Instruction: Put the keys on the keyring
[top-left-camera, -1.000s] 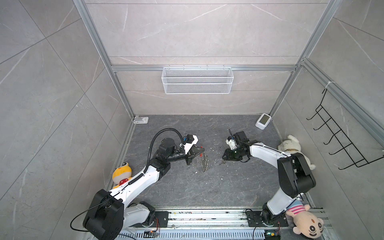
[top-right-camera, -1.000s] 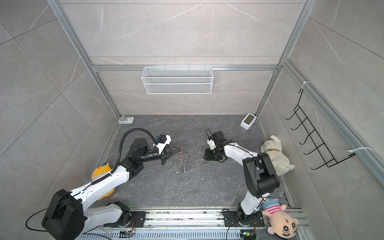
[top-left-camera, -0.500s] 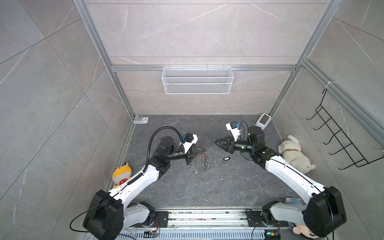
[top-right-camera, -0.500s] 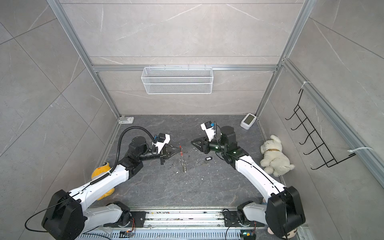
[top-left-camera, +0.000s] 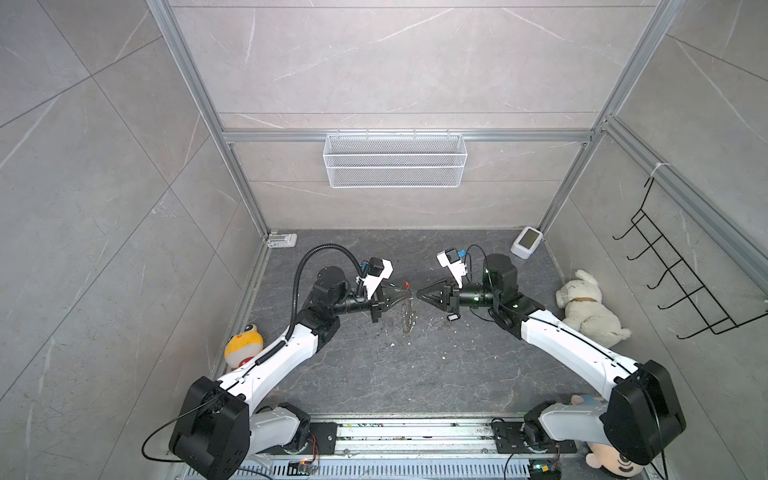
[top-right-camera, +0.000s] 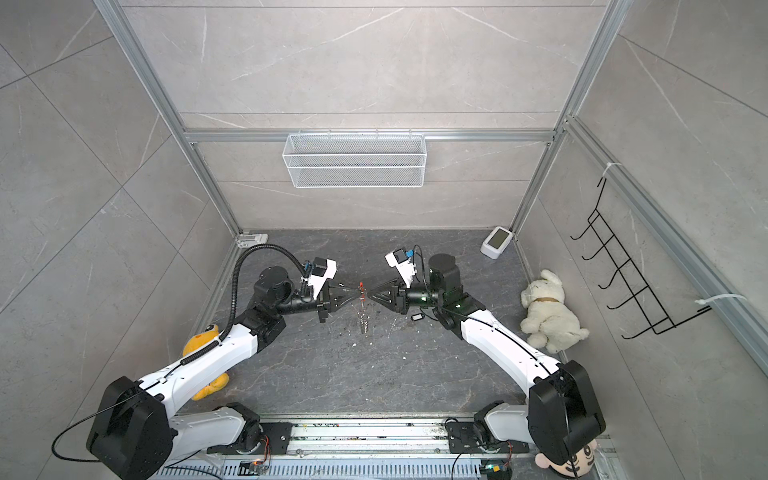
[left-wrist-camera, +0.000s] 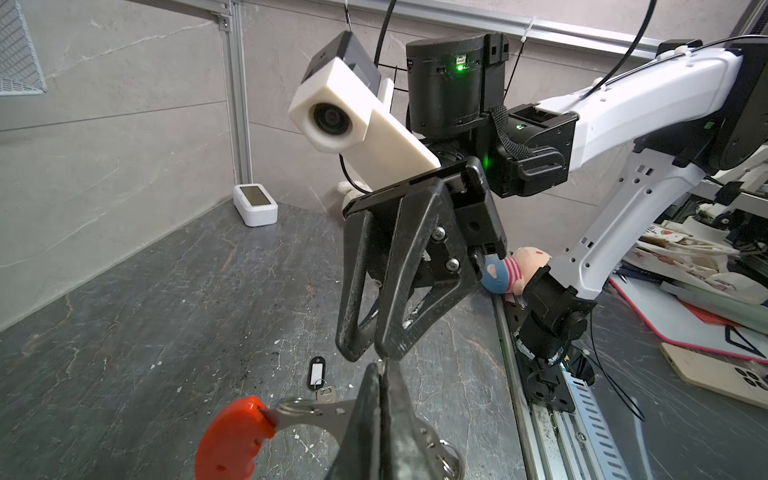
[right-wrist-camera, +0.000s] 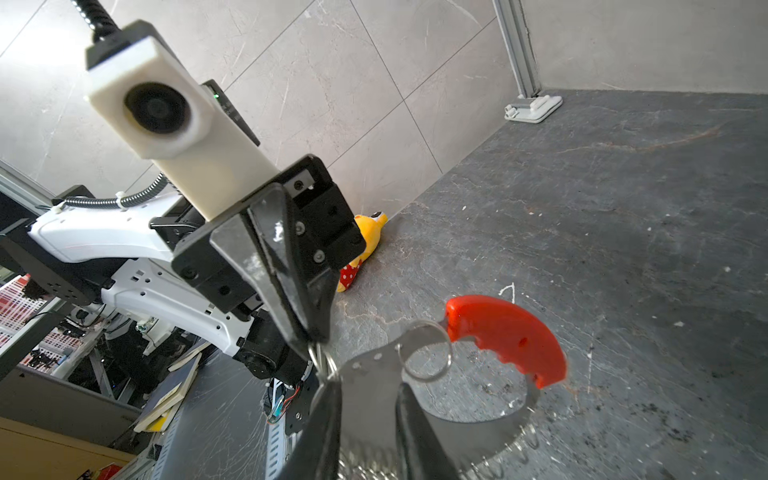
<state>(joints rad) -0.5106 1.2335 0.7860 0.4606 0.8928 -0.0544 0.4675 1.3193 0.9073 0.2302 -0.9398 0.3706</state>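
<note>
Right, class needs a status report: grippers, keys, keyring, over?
Left gripper shut on keyring. Right gripper astride it, grip unclear. Keys hanging from the keyring. No obstruction seen.

Both top views: bright, even overhead light, sharp throughout, only faint soft shadows under the arms on the dark floor (top-left-camera: 374, 374). Wrist views: strong wide-angle stretch toward the edges, nearest foreground soft and out of focus. Right wrist view: glare streaks on the left gripper (right-wrist-camera: 316, 336). The keyring (right-wrist-camera: 507, 336) casts a soft shadow, and the background beyond the cell is dim.
</note>
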